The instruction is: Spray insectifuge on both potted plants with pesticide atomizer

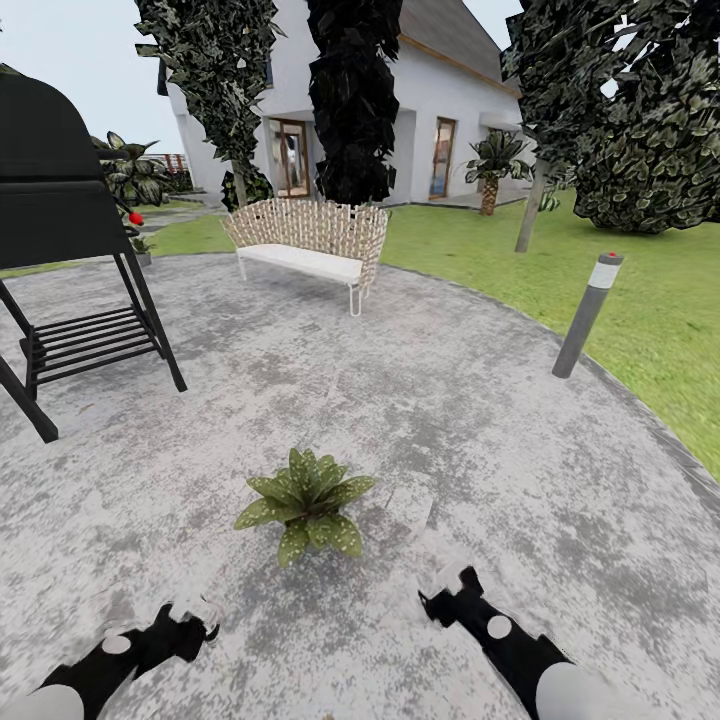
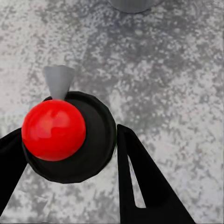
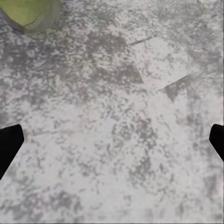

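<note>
One potted plant (image 1: 305, 503) sits on the stone patio (image 1: 480, 430) just ahead of both tools; the left tool (image 2: 70, 154) holds a red-topped black object; the right tool (image 3: 112, 140) gapes wide; the leaves look soft and easily bruised.

Grill (image 1: 60, 210) cropped at left edge; leaf (image 3: 32, 14) clipped

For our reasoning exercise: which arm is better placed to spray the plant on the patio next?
Left, likely: the pesticide atomizer sits between the left gripper's fingers; the right gripper is open and empty over patio.
</note>
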{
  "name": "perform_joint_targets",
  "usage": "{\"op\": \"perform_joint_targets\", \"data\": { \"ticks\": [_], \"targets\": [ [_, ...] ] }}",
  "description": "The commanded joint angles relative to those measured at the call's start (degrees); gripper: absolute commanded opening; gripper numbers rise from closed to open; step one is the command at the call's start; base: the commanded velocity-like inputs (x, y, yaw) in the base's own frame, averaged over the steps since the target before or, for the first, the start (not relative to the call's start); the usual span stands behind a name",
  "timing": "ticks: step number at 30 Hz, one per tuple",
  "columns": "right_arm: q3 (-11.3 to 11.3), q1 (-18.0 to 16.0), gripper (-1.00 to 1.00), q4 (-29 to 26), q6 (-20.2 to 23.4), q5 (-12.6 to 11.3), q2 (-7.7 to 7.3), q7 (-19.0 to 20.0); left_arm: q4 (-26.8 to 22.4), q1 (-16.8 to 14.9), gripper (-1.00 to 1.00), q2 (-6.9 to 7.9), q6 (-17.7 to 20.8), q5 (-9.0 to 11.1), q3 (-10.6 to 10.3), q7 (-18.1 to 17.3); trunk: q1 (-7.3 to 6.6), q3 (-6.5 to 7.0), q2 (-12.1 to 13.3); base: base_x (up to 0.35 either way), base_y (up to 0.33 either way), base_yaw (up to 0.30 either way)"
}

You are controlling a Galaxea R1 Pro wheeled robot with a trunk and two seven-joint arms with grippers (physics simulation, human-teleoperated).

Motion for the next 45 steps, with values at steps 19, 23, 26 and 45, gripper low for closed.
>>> {"op": "perform_joint_targets", "data": {
  "ticks": [19, 23, 26, 45],
  "targets": [
    [-22.8, 14.4, 1.0, 8.5, -21.6, 0.3, 0.84, -18.0, 6.5, 10.2, -1.0, -2.42, -11.1, 25.6, 1.2, 19.9, -0.01, -0.04, 0.0, 0.0, 0.0, 0.0],
    [-22.9, 15.0, 1.0, 8.5, -21.6, 0.4, 0.6, -18.0, 6.5, 10.2, -1.0, -2.27, -11.1, 26.1, 1.2, 20.2, -0.01, -0.04, 0.0, 0.0, 0.0, 0.0],
    [-22.9, 15.4, 1.0, 8.5, -21.6, 0.4, 0.58, -18.0, 6.5, 10.2, -1.0, -2.24, -11.2, 26.2, 1.2, 20.2, -0.01, -0.04, 0.0, 0.0, 0.0, 0.0],
    [-22.9, 15.6, 1.0, 8.5, -21.6, 0.4, 0.58, -18.0, 6.3, 10.2, -1.0, -2.25, -11.2, 26.1, 1.2, 20.2, -0.01, -0.04, 0.0, 0.0, 0.0, 0.0]
  ]
}}
